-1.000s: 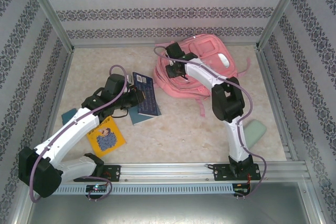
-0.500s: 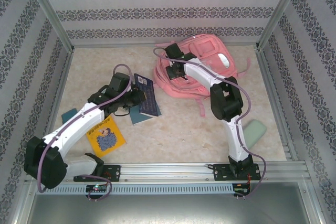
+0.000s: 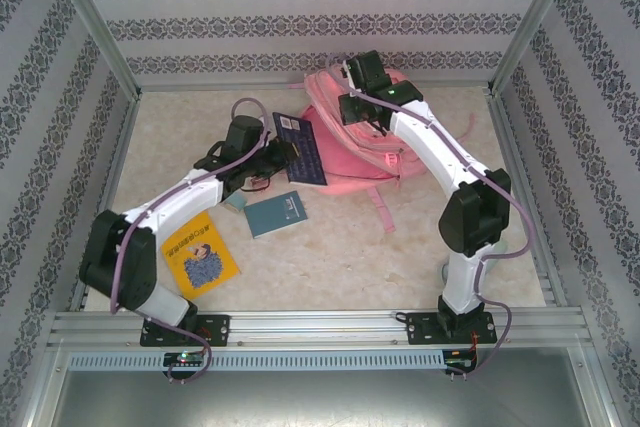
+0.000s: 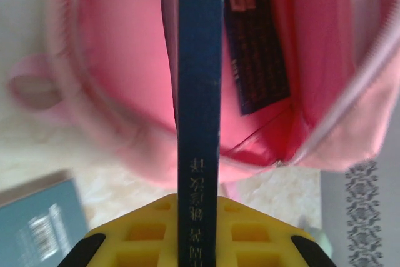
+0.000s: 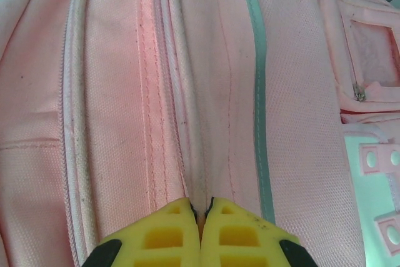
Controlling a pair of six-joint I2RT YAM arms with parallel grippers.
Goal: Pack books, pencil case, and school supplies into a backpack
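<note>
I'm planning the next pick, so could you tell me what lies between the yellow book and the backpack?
In the top view, the grey-teal book lies flat between the yellow book and the backpack.

Nothing legible; pale blurred characters run down the spine of the navy book [image 4: 200,92]; print on the grey-teal book [image 4: 37,226] and the yellow book [image 3: 200,257] is unreadable.

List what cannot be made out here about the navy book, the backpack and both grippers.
- Left wrist: navy book edge-on in the left gripper, cover hidden; dark item inside backpack too blurred to identify.
- Right wrist: right gripper, fingers cut off by bottom edge.
- Top external: teal book, print too small to read.
</note>
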